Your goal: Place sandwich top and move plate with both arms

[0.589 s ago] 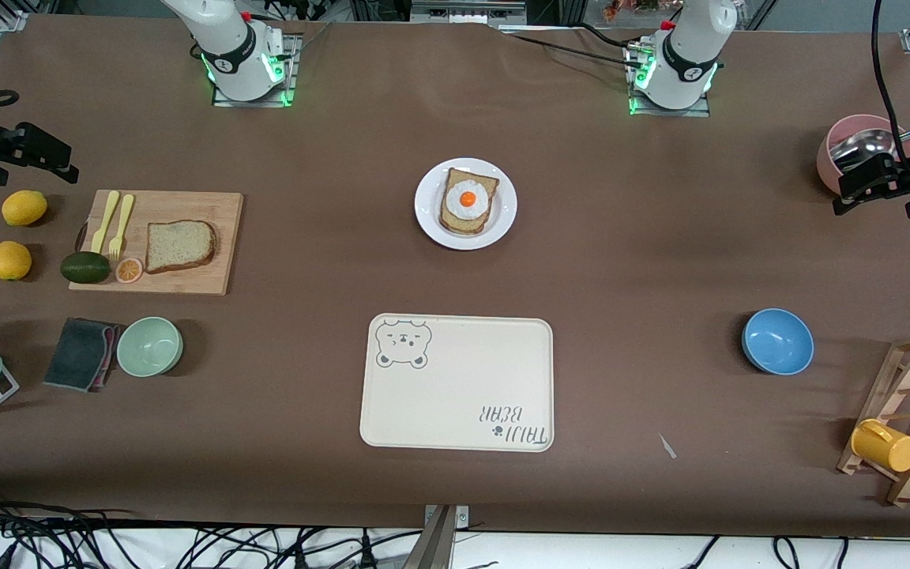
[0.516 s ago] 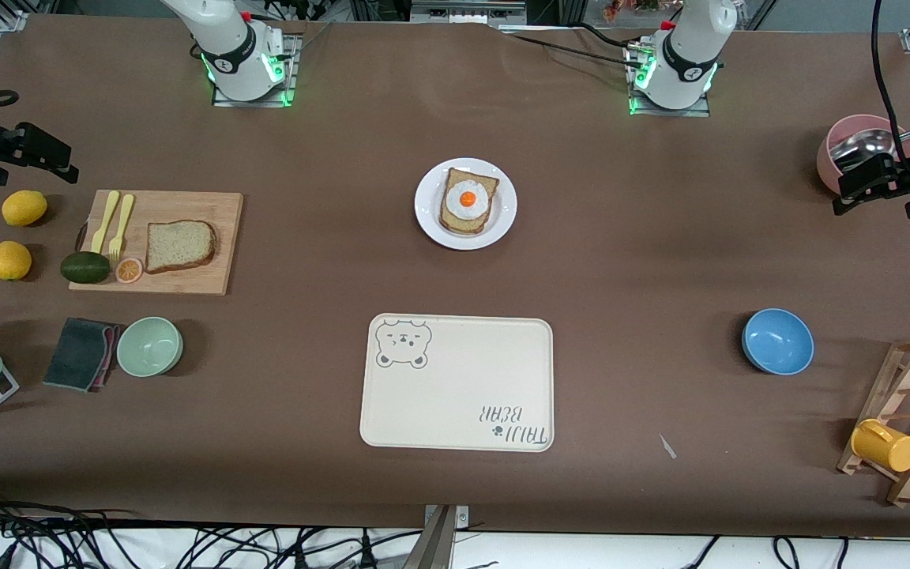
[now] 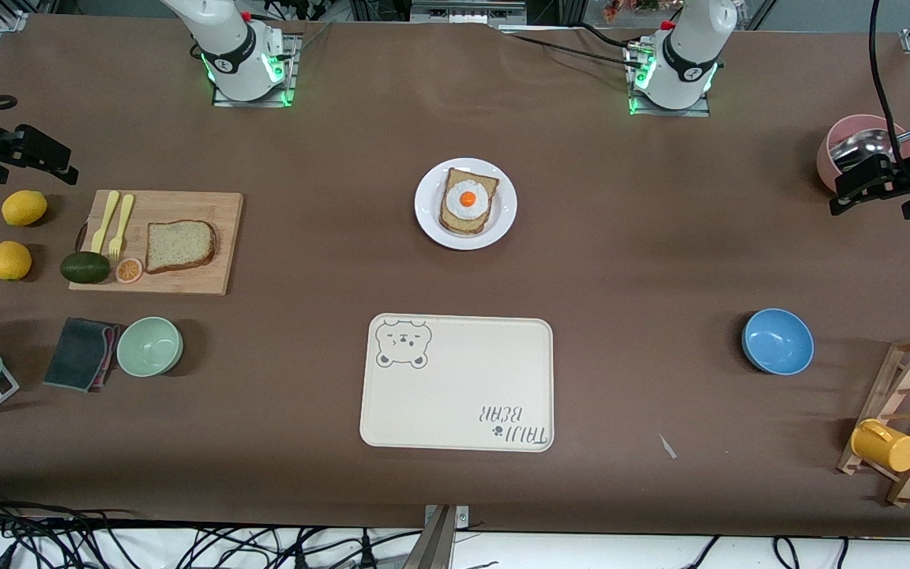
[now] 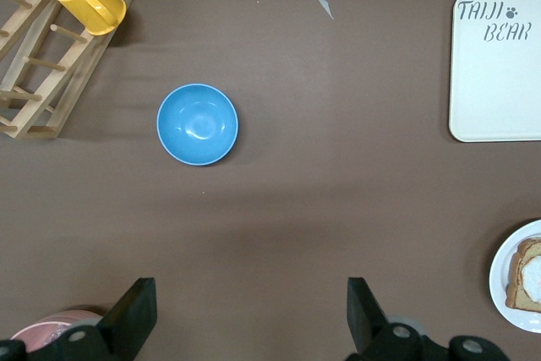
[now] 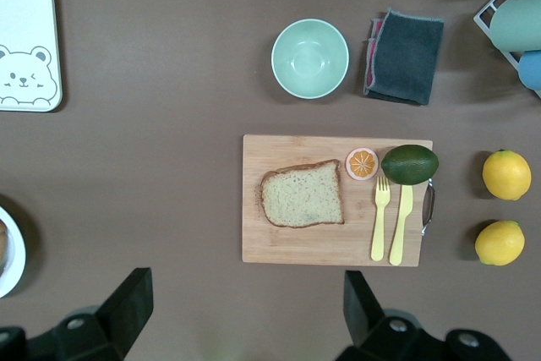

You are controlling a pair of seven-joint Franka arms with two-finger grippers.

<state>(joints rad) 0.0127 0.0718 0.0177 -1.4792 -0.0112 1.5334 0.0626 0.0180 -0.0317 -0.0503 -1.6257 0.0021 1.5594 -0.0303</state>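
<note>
The sandwich top (image 3: 179,246) lies flat on a wooden cutting board (image 3: 210,276) at the right arm's end; it also shows in the right wrist view (image 5: 302,194). The white plate (image 3: 426,207) sits mid-table and holds a bread slice with a fried egg (image 3: 468,201). The plate's rim shows in the left wrist view (image 4: 500,281) and in the right wrist view (image 5: 10,259). My right gripper (image 3: 24,154) (image 5: 245,298) hangs open and empty, high over bare table beside the board. My left gripper (image 3: 870,182) (image 4: 251,302) hangs open and empty, high over bare table between the blue and pink bowls.
The board also carries an avocado (image 3: 85,267), an orange slice (image 3: 129,270) and yellow cutlery (image 3: 115,221). Two lemons (image 3: 10,260), a green bowl (image 3: 149,346) and a cloth (image 3: 80,353) lie nearby. The bear tray (image 3: 456,382), blue bowl (image 3: 777,341), pink bowl (image 3: 842,150) and cup rack (image 3: 909,419) stand elsewhere.
Both grippers have drifted very slightly. Nothing on the table has moved.
</note>
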